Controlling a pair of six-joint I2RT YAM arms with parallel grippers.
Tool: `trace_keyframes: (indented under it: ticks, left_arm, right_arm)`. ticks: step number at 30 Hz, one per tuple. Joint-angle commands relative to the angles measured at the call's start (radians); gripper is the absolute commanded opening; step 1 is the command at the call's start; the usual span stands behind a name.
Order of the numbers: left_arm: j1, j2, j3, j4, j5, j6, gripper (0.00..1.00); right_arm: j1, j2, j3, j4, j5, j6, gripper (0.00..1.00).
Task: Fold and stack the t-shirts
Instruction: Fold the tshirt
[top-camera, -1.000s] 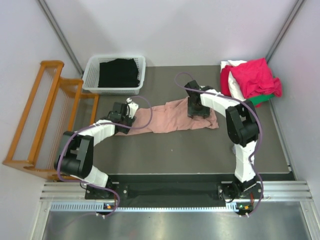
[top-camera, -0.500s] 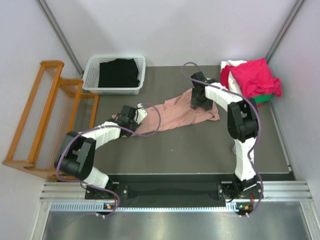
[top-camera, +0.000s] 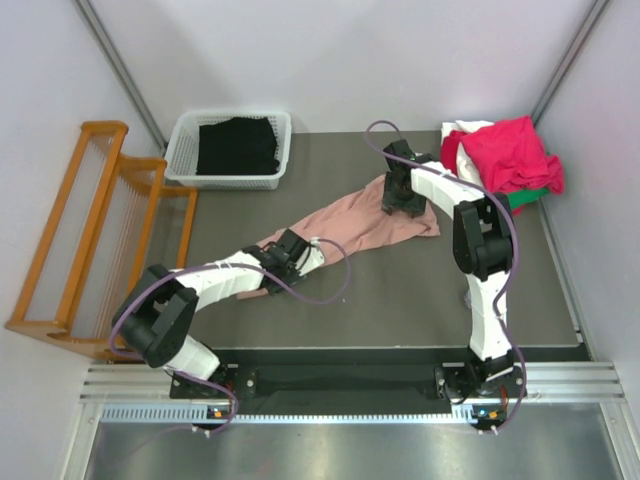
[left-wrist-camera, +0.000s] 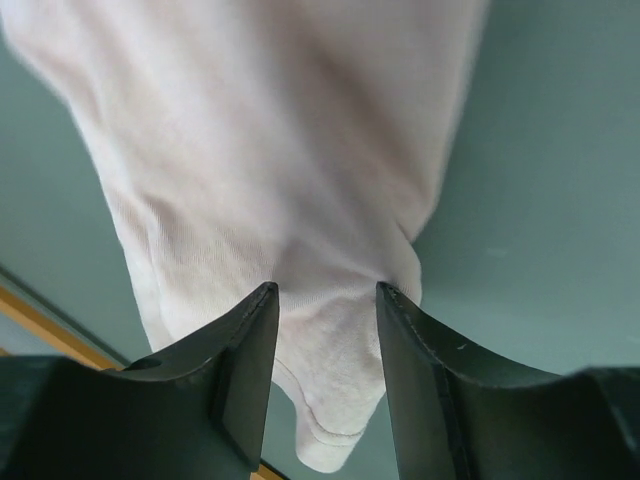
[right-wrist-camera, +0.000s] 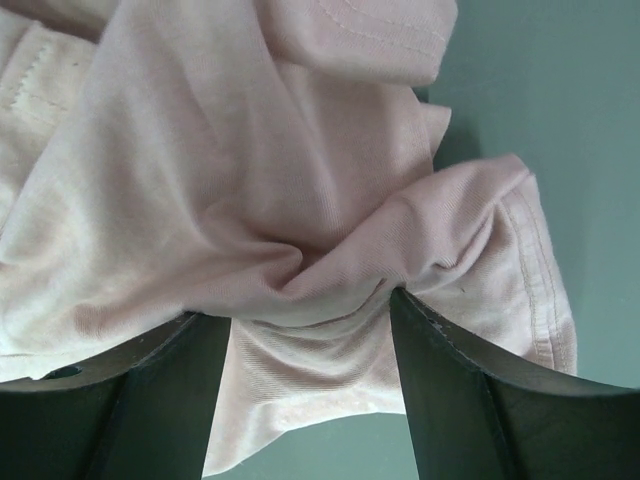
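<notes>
1. Stretched t-shirt (top-camera: 350, 222): plain dusty pink.
2. Piled together: crimson-pink shirt (top-camera: 510, 150), white shirt (top-camera: 462, 130), green shirt (top-camera: 525, 198).
3. Basket (top-camera: 225, 181): white lattice; cloth (top-camera: 238, 145) inside it black.
4. Rack (top-camera: 95, 220): orange wood.
5. Counter (top-camera: 400, 290): dark grey.
6. Arms (top-camera: 480, 300): white and black, with purple cables (top-camera: 330, 285).

A long dusty-pink cloth t-shirt (top-camera: 345, 222) is laid across the middle of the frame. It is stretched in a slanted line from the lower left up to the upper right. It is crumpled, not folded flat, and both ends sit between open gripper fingers. Stitched hems are seen up close.

In the upper right of the frame, a crimson-pink cloth t-shirt (top-camera: 510, 155) is heaped on a white cloth t-shirt (top-camera: 462, 140). A bit of a green cloth t-shirt (top-camera: 520, 200) is seen at the heap's lower edge.
</notes>
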Motion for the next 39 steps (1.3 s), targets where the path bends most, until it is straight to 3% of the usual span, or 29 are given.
trace_keyframes:
  ticks: [1,12,18,30,34,39]
  left_arm:
    - [-0.137,0.016,-0.041,-0.172,0.132,-0.091,0.50]
    - [-0.298,0.065,0.107,-0.282,0.210,-0.147,0.48]
    - [-0.413,0.157,0.187,-0.294,0.262,-0.178,0.46]
    - [-0.478,0.297,0.403,-0.336,0.428,-0.146,0.43]
    - [-0.476,0.285,0.454,-0.354,0.454,-0.160,0.43]
    - [-0.446,0.237,0.623,-0.420,0.458,-0.178,0.44]
  right_arm:
    - [-0.036,0.022,0.069,0.008,-0.005,-0.019,0.65]
    - [-0.059,0.168,0.294,0.000,-0.082,-0.076,0.66]
    - [-0.063,0.269,0.515,-0.075,-0.124,-0.098,0.66]
    - [-0.051,0.338,0.523,-0.053,-0.290,-0.115,0.65]
    - [-0.048,0.312,0.511,-0.032,-0.306,-0.124,0.65]
    - [-0.041,0.283,0.543,-0.047,-0.297,-0.127,0.65]
